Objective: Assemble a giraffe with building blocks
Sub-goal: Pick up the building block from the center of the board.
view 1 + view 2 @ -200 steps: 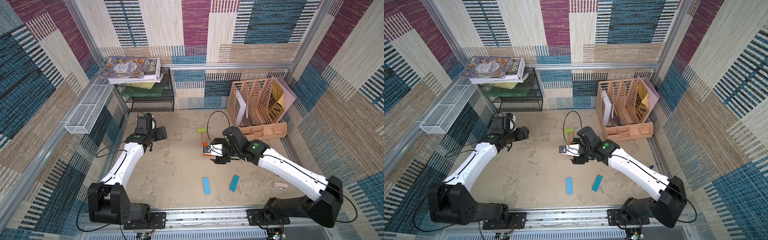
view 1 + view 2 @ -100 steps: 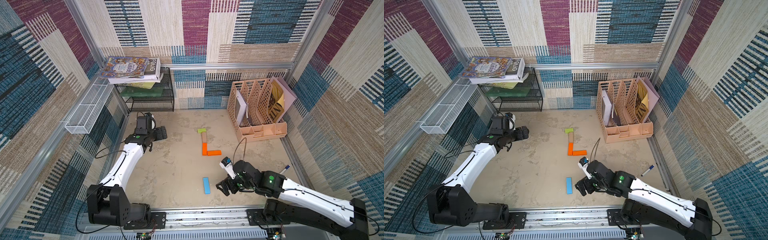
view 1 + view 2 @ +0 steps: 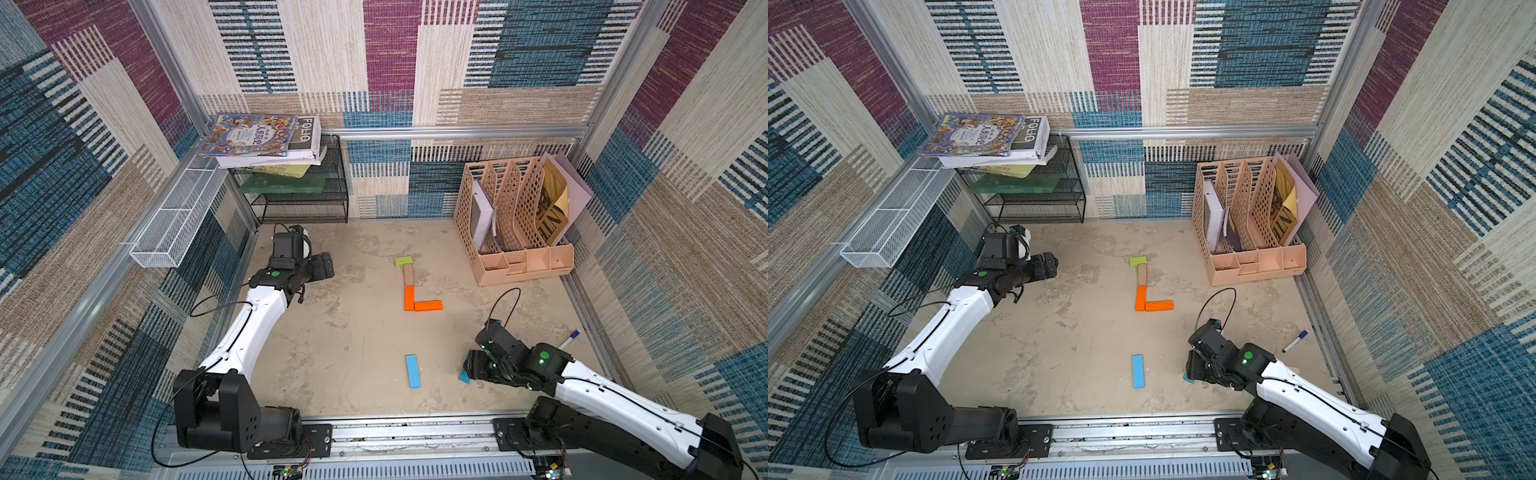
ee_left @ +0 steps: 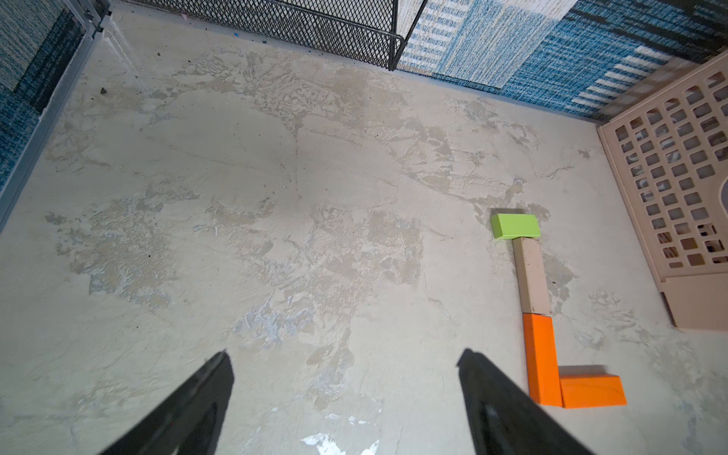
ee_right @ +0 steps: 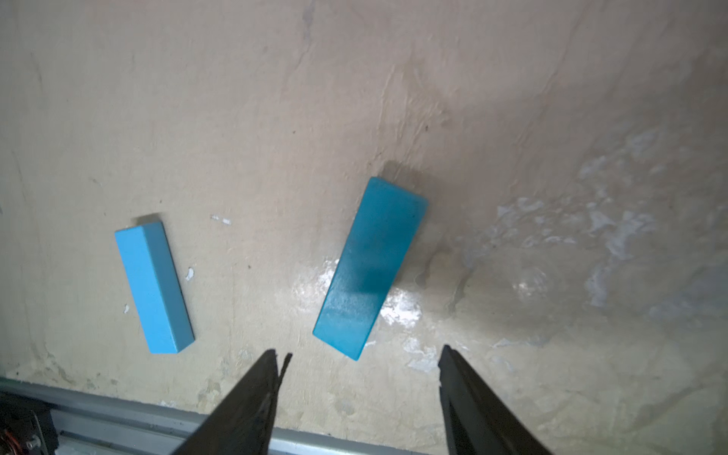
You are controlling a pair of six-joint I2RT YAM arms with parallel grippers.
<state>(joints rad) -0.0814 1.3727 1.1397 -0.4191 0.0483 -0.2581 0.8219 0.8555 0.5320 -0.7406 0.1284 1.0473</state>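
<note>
On the floor lies a flat L of building blocks, part of the giraffe: a lime-green block (image 3: 403,261), a tan one (image 3: 409,275), an upright orange one (image 3: 409,298) and a sideways orange one (image 3: 428,306). Two blue blocks lie apart near the front. One (image 3: 412,371) is in plain sight. The other (image 5: 370,268) shows only a corner (image 3: 464,377) under my right gripper (image 5: 360,354), which is open just short of its near end, holding nothing. My left gripper (image 4: 342,358) is open over bare floor, left of the L.
A peach file organizer (image 3: 515,224) stands at the back right. At the back left are a black wire shelf (image 3: 299,195) with books and a white wire basket (image 3: 174,224). A marker pen (image 3: 568,338) lies near the right wall. A metal rail (image 3: 415,432) runs along the front.
My right arm has left the orange blocks and swung to the front right, coming down low over a blue block, its jaws narrower than before. The left arm has not moved.
</note>
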